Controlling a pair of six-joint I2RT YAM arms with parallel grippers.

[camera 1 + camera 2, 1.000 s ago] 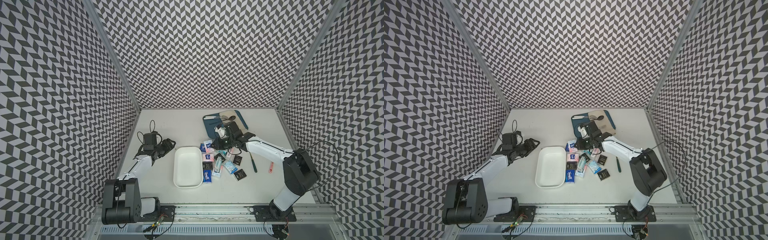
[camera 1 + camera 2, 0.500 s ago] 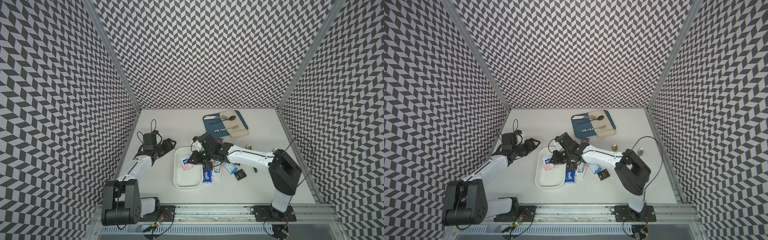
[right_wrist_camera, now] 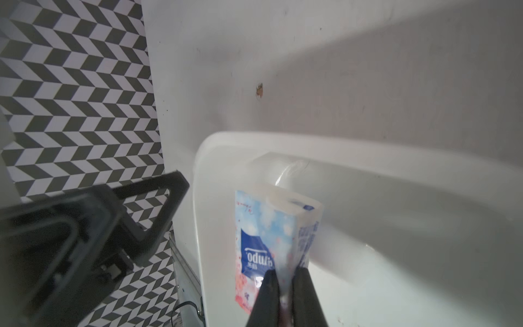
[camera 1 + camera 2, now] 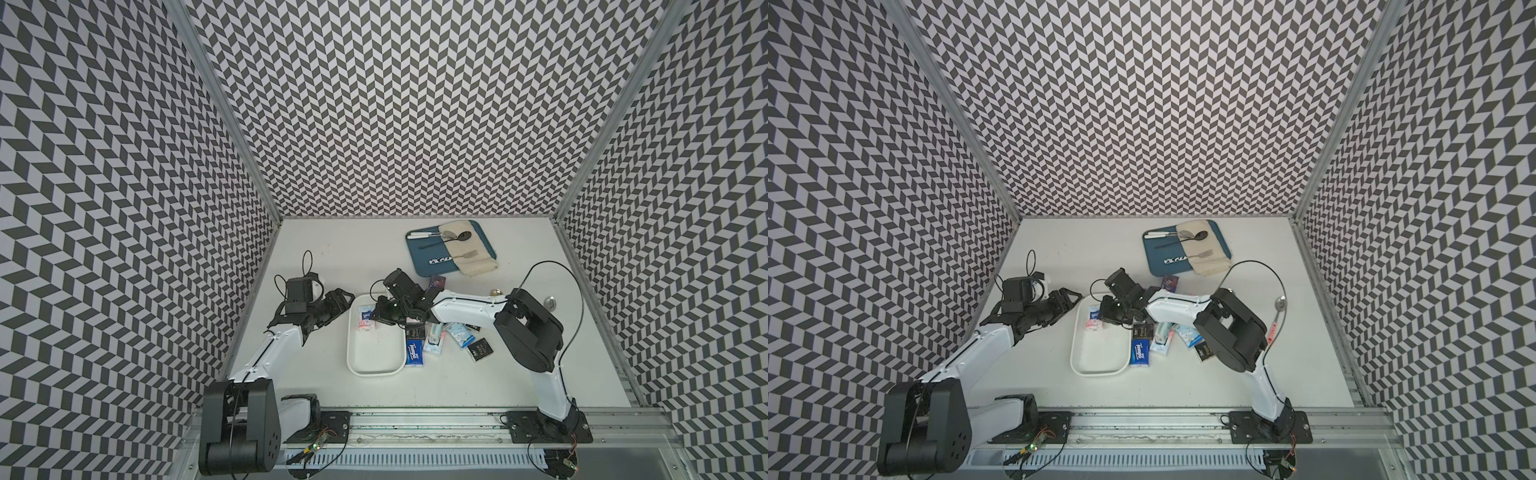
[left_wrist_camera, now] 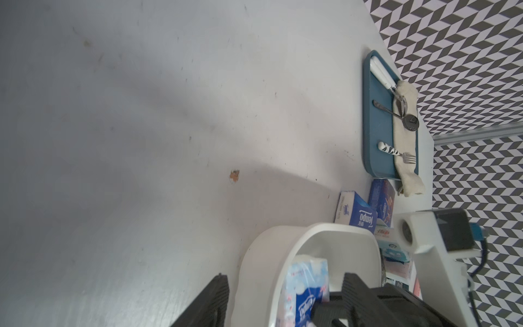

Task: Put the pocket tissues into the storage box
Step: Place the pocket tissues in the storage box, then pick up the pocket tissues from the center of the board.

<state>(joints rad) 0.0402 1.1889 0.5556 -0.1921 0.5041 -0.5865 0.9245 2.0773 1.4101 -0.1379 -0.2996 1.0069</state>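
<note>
Right claw [image 3: 284, 279] pinching pink-white tissue packet [image 3: 263, 226] inside white storage box [image 3: 368, 153].

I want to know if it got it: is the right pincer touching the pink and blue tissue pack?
Touching. The right wrist view shows the right pincer clamped on the tissue pack, no gap.

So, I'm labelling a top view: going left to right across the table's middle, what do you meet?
In order: left gripper → white box → dark blue packet → pale blue packet → black packet. The pink packet lies within the box's span, so it's skipped.
</note>
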